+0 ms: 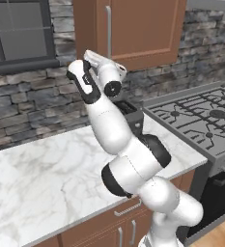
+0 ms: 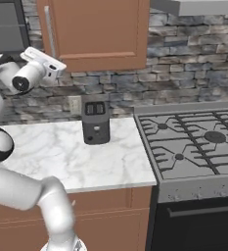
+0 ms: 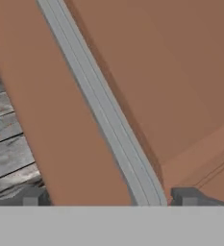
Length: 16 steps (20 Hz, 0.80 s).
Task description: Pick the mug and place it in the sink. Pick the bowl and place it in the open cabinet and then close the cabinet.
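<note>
Cabinet (image 3: 147, 72), flat reddish-brown wood, silver bar handle (image 3: 104, 110)

Toaster (image 2: 96, 121) on counter (image 2: 61, 157), left of stove (image 2: 193, 142).

Two base cameras look forward and down from behind the arm, one from its left, one from its right. Both take in the marble counter (image 1: 41, 169), the stove (image 2: 193, 142) at the counter's right edge and the wall cabinet (image 2: 96, 32) above. The hand camera sits very close to the cabinet's door and silver handle (image 3: 104, 110).
</note>
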Available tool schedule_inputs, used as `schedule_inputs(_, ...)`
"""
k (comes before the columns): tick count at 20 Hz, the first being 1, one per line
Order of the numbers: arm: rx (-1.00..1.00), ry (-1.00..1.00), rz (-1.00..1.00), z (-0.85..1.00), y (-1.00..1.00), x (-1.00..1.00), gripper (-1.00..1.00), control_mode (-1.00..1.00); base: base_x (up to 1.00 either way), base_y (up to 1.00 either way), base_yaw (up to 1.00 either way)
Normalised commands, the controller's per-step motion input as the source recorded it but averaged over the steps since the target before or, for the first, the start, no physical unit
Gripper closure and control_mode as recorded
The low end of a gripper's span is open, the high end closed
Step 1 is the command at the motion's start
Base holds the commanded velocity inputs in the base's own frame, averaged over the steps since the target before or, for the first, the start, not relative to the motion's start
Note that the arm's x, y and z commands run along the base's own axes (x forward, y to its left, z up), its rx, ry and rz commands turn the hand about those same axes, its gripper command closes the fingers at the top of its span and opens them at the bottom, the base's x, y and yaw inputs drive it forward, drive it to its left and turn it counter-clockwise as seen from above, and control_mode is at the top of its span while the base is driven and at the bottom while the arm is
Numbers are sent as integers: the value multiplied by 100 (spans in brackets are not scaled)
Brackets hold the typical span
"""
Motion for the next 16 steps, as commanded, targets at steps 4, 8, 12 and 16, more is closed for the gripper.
schedule_inputs(4,0,1,-9,18,-13,100,-100,-100,0,0,0)
schedule_inputs(8,0,1,-6,19,-24,95,-100,-100,0,0,0)
schedule_inputs(12,0,3,-1,18,-27,96,-100,-100,0,0,0)
schedule_inputs(16,1,3,0,23,-30,100,-100,-100,0,0,0)
